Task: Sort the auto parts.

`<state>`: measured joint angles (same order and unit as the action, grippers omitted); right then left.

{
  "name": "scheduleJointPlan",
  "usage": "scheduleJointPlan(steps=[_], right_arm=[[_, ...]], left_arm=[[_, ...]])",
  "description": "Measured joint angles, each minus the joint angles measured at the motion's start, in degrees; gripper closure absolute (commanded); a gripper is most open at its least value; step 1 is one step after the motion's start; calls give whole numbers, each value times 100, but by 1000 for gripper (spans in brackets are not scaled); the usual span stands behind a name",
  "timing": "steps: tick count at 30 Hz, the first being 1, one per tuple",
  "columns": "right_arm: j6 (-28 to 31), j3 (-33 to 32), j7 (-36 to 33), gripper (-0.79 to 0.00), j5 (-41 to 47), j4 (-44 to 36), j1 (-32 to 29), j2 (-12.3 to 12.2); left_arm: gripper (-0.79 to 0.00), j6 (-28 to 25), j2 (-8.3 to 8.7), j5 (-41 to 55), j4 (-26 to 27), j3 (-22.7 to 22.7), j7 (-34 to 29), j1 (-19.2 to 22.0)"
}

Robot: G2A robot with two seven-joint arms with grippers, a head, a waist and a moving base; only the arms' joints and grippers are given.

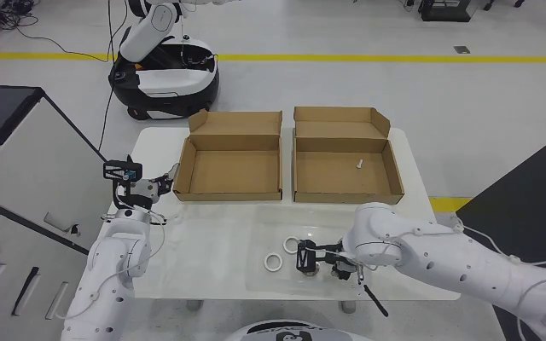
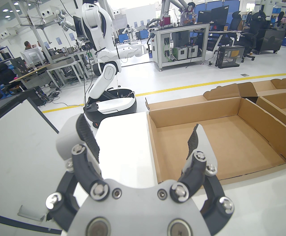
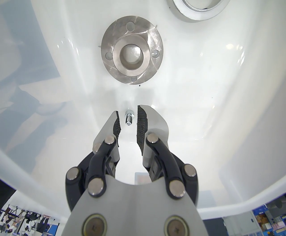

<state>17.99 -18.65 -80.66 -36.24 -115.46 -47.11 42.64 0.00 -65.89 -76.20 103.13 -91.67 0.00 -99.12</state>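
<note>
At the table's 5 o'clock the right hand (image 3: 127,110) sits low in the tray (image 3: 223,111), fingers narrowly parted astride a bolt (image 3: 129,118) and not yet clamped on it, while the left hand (image 2: 139,122) hangs wide open and empty at 9 o'clock, clear of the work, and the far box (image 1: 341,175) at 1 o'clock holds a second bolt (image 1: 359,162), so it is probably this one's destination.

A small silver bolt (image 3: 129,118) is standing upright on its head on the white tray (image 3: 223,111), sitting between the parted fingertips of the right gripper (image 3: 129,112). Just beyond it, a round metal flange (image 3: 149,71) with 4 holes is resting flat, with a pale ring (image 3: 196,16) lying farther on. 1 more bolt (image 1: 359,162) is lying inside the right cardboard box (image 1: 392,175).
</note>
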Motion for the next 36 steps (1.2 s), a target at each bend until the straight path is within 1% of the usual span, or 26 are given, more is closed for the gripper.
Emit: scheduleJointPlan(steps=[2, 4, 7, 12, 16, 22, 25, 29, 36], right_arm=[[3, -18, 3, -200, 3, 13, -20, 6], [14, -29, 6, -172, -1, 30, -36, 11], [33, -44, -3, 0, -12, 52, -61, 23], [53, -124, -72, 0, 33, 53, -53, 30], [42, -312, -229, 0, 231, -64, 34, -4], [-83, -844, -652, 0, 931, -593, 312, -146], [-176, -1071, -739, 0, 1390, -903, 553, -264], [-171, -1200, -734, 0, 2023, -1112, 1034, -500], [-171, -1316, -734, 0, 3076, -1143, 1912, -866]], left_arm=[[-785, 0, 0, 0, 0, 0, 0, 0], [-785, 0, 0, 0, 0, 0, 0, 0], [-785, 0, 0, 0, 0, 0, 0, 0], [-785, 0, 0, 0, 0, 0, 0, 0], [-785, 0, 0, 0, 0, 0, 0, 0], [-785, 0, 0, 0, 0, 0, 0, 0], [-785, 0, 0, 0, 0, 0, 0, 0], [-785, 0, 0, 0, 0, 0, 0, 0], [-785, 0, 0, 0, 0, 0, 0, 0]])
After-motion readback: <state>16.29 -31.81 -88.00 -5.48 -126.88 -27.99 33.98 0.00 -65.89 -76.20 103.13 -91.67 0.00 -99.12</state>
